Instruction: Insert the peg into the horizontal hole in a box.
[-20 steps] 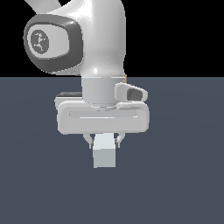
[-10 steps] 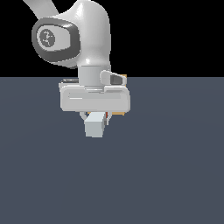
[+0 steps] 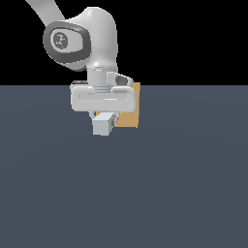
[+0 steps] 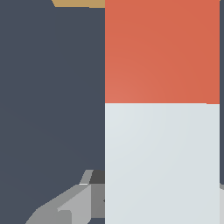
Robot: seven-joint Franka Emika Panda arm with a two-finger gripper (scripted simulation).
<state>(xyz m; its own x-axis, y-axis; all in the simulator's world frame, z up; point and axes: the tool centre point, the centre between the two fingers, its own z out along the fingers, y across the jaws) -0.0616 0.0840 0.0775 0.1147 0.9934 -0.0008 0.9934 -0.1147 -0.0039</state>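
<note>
The box [image 3: 131, 109] serves as landmark. It stands on the bench [image 3: 184, 184], partly hidden behind the arm's hand. The gripper [image 3: 103, 118] hangs in front of the box and toward the exterior view's left of it, closed around the peg [image 3: 102, 125]. The peg's near end sits lower than the gripper's body and in front of the box's face, off toward the exterior view's left of the box's middle. In the wrist view the peg [image 4: 162, 109] points toward the box [image 4: 78, 3], apart from it.
</note>
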